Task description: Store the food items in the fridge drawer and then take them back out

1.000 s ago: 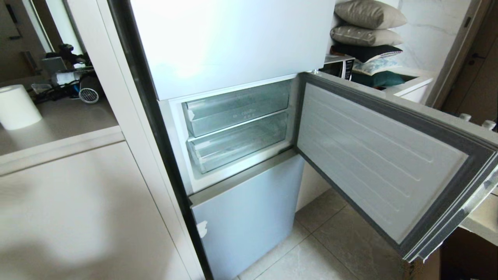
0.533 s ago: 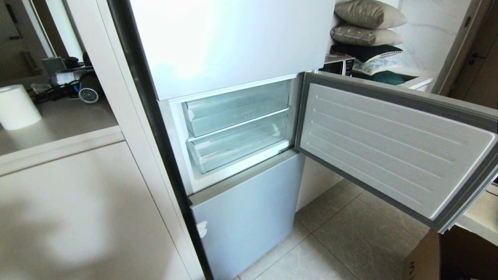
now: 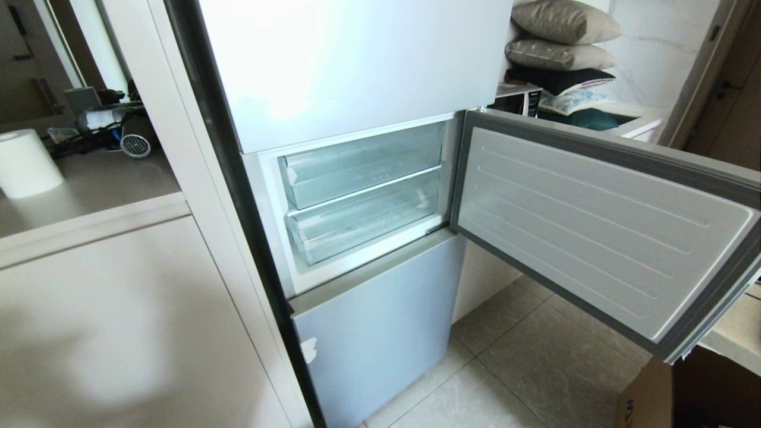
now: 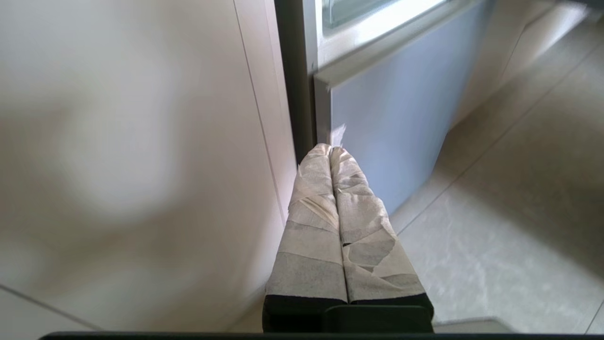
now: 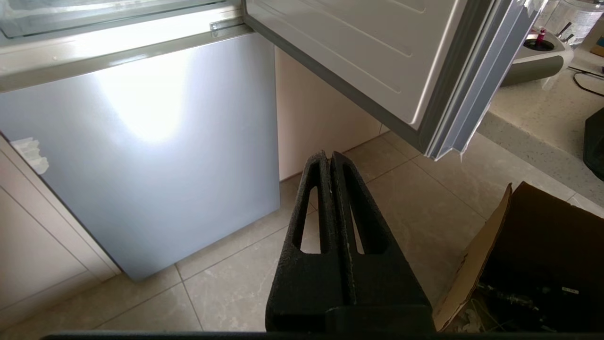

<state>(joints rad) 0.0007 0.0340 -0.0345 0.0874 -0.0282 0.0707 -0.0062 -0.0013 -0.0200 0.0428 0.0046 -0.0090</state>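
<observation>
So the fridge's middle door is hanging wide open, swung out to the right, with its ribbed white inner face and grey seal showing; behind it you can see two clear plastic bins stacked one over the other. The upper one has a little white tape scrap at its left corner and looks pushed in flush; the fridge drawer below it is the deeper one, also pushed in, clear front wall facing out. Both look bare as far as I can make out through the plastic; no red fruit piece shows in any view, so can't say where the food is.

Neither arm shows up in the head view. From the left wrist camera, the left gripper has its tape-wrapped fingers pressed flat together with nothing between them; it's pointing at the seam where the pale cabinet panel meets the blue-grey lower fridge door, low near the tiled floor. The right gripper is the same story; black foam fingers closed tight on nothing, hanging over the floor tiles in front of that lower door, under the edge of the open door.

Other bits: a cardboard box on the floor at the right, a stack of pillows behind the fridge, a white paper roll on the counter to the left.
</observation>
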